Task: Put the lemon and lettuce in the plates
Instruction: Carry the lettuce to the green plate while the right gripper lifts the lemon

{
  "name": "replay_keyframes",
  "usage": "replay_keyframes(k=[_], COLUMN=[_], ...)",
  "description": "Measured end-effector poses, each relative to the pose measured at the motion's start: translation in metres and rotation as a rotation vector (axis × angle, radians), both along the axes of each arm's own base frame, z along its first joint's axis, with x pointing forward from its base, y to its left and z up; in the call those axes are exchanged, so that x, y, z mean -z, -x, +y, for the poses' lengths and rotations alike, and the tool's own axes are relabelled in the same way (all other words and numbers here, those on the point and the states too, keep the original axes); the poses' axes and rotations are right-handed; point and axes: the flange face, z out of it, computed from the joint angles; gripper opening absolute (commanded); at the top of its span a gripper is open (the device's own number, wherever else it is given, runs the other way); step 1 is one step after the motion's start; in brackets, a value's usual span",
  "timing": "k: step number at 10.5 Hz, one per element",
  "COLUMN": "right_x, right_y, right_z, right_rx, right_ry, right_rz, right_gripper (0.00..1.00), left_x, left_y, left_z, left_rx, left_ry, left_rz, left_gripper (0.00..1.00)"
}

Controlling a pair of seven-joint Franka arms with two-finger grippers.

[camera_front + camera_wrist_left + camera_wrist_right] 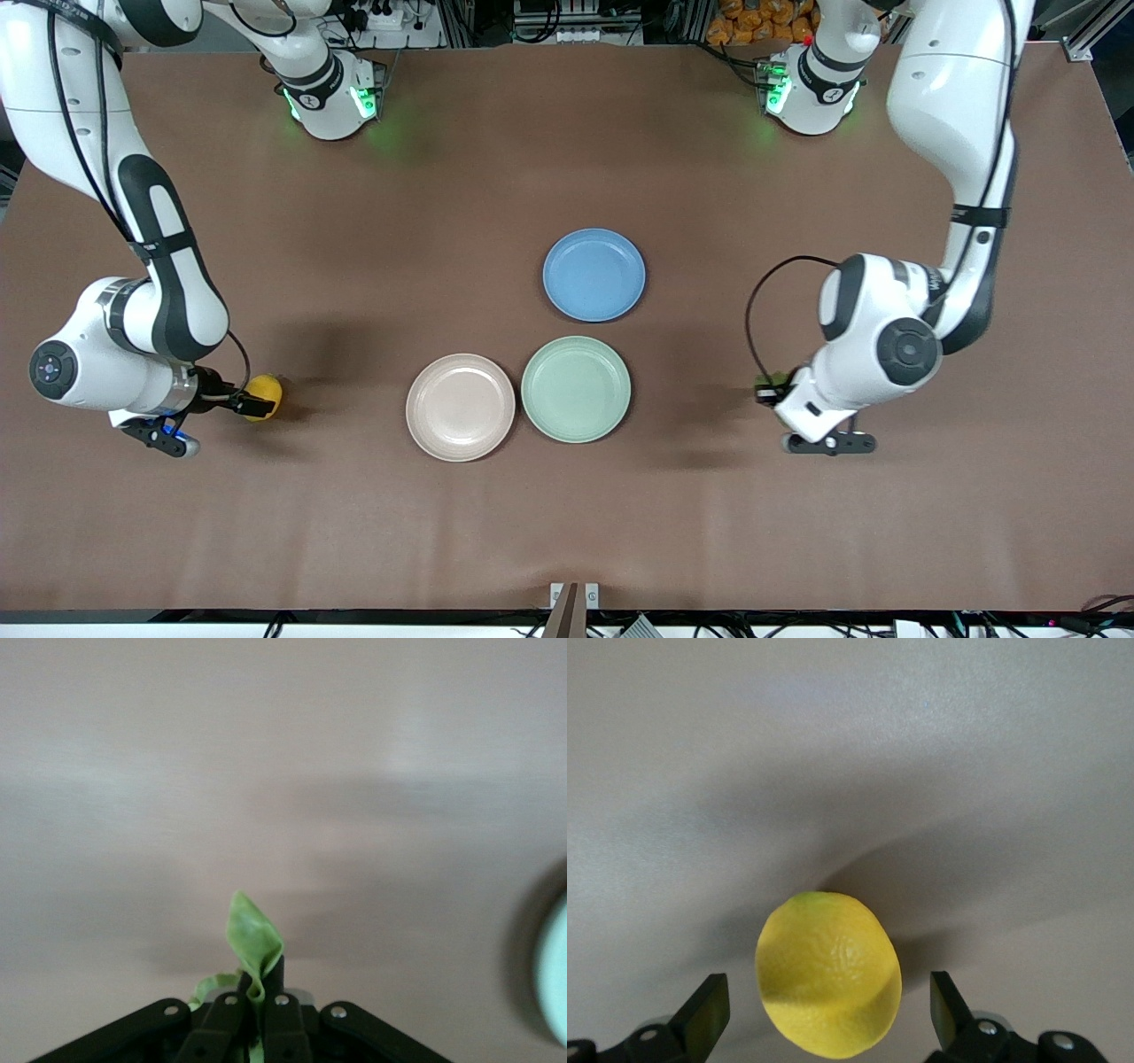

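- The lemon lies on the brown table toward the right arm's end, about level with the beige plate and well apart from it.
- In the right wrist view the lemon shows as an oval whose long axis runs away from the camera, with its greenish tip at the end away from the gripper.
- The right gripper is low at the lemon with its fingers spread wide, one on each side of the fruit and gaps showing between pad and peel, so nothing is grasped there.
- The lettuce is pinched between the closed fingers of the left gripper and stands up out of them as a folded leaf with its pointed tip away from the gripper.
- In the front view the left gripper is above the table toward the left arm's end, and only a sliver of the lettuce shows beside the wrist.
- The mint green plate touches or nearly touches the beige plate, and bare table lies between it and the left gripper.
- The blue plate sits farther from the front camera than the mint green plate.
- All three plates hold nothing.
- The left wrist view catches just a rim edge of the mint green plate; the right wrist view shows no plate.
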Motion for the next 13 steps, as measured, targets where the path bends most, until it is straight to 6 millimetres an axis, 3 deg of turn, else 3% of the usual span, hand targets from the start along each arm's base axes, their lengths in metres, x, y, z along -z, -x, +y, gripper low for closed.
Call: replay_keyframes(k=[3,5,7,8,10,11,13], right_x=[0.008,0.014,0.015,0.015,0.015,0.015,0.012], right_y=[0.004,0.007,0.008,0.008,0.008,0.008,0.006], right_z=[0.000,0.001,0.001,0.001,0.001,0.002,0.006], right_rx=[0.003,0.005,0.005,0.005,0.005,0.004,-0.003], right_ry=[0.003,0.006,0.007,0.006,0.007,0.007,0.007], right_rz=[-0.006,-0.015,-0.014,-0.015,-0.016,-0.019,-0.024], right_gripper=[1.00,1.00,1.00,0.84,0.35,0.21,0.18], left_x=[-0.013,-0.016,-0.006,0.001,0.009,0.011,0.018], left_y=[0.016,0.019,0.024,0.027,0.028,0.026,0.028], left_z=[-0.081,-0.118,-0.147,-0.158,-0.177,-0.185,-0.204], left_rx=[-0.074,-0.107,-0.126,-0.134,-0.172,-0.207,-0.270], left_ry=[0.081,0.175,0.228,0.240,0.286,0.320,0.377], left_rz=[0.006,-0.021,-0.059,-0.078,-0.097,-0.108,-0.130], left_gripper=[0.00,0.00,0.00,0.00,0.00,0.00,0.00])
